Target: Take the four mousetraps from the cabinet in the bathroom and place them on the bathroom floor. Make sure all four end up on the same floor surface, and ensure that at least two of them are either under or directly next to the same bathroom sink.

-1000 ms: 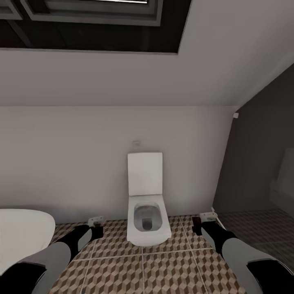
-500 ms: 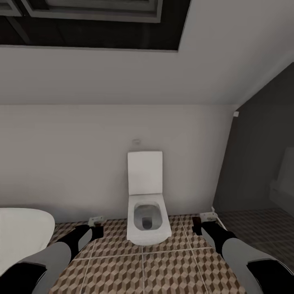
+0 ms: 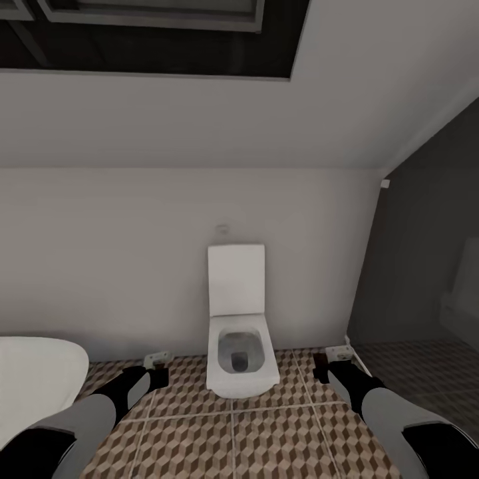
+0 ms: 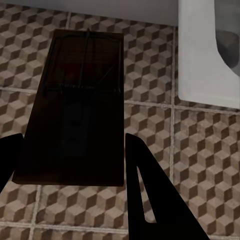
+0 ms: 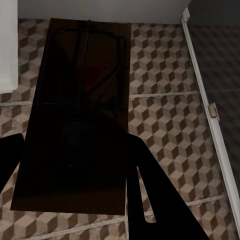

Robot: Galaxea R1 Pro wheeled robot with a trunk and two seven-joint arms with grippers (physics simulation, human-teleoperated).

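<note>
Nothing shifted but camera; left fingers (image 4: 72, 165) clamp mousetrap (image 4: 75, 110), right fingers (image 5: 72, 170) clamp second mousetrap (image 5: 80, 110).

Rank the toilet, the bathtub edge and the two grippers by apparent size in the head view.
1. Toilet
2. Bathtub, partly cut off by the frame
3. Left gripper and right gripper: alike, unranked.

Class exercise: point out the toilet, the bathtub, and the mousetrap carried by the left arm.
toilet (image 3: 241, 356): head view, bowl rim.
bathtub (image 3: 36, 379): head view, white rim.
mousetrap (image 4: 75, 125): left wrist view, wooden base.
</note>
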